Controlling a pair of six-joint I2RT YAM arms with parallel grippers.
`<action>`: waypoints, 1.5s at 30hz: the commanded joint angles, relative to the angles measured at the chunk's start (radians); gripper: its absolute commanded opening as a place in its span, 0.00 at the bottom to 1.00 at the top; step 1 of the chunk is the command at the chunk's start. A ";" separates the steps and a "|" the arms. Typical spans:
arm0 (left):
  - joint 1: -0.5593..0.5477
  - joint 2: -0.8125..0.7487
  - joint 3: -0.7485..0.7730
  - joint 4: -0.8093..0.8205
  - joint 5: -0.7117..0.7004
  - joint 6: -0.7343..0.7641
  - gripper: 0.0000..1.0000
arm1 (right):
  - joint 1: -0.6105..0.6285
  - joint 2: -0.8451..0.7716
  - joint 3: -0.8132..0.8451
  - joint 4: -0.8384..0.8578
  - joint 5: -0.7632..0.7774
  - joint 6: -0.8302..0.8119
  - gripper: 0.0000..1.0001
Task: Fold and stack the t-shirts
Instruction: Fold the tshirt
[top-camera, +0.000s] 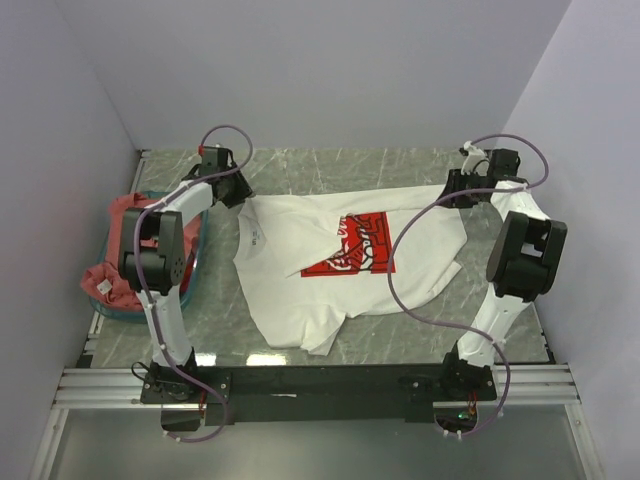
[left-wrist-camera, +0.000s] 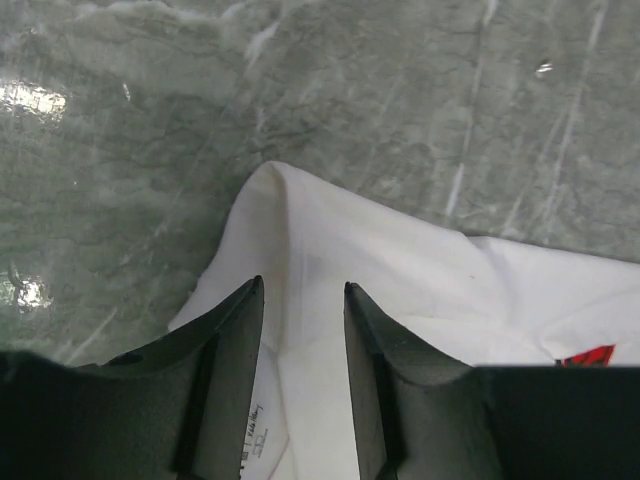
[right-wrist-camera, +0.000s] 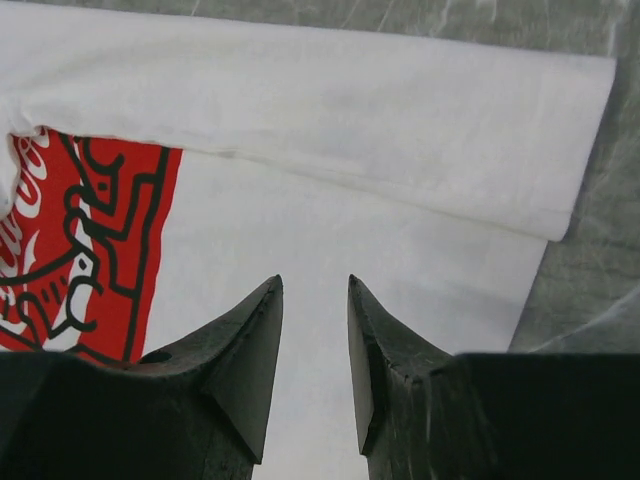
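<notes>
Though the left arm (top-camera: 160, 250) overlaps it, the basket (top-camera: 194, 268) holds — seemingly — red cloth (top-camera: 104, 276).

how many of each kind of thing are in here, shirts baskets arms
t-shirts: 2 (white t-shirt, salmon-red t-shirt)
baskets: 1 (teal basket)
robot arms: 2 (left arm, right arm)
total: 5

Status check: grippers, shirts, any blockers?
Grippers open: left gripper at white shirt corner, right gripper over its folded edge. Shirt spread, partly folded. The red shirt sits in basket. Nothing blocking.
</notes>
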 joint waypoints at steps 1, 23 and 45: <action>-0.015 0.043 0.080 -0.026 -0.037 -0.011 0.43 | 0.001 0.035 0.067 -0.011 -0.055 0.094 0.40; -0.022 0.189 0.197 -0.032 -0.066 0.012 0.18 | -0.083 0.308 0.369 -0.101 0.043 0.373 0.39; -0.005 0.215 0.259 -0.044 -0.037 0.045 0.03 | -0.091 0.444 0.564 -0.253 0.224 0.356 0.37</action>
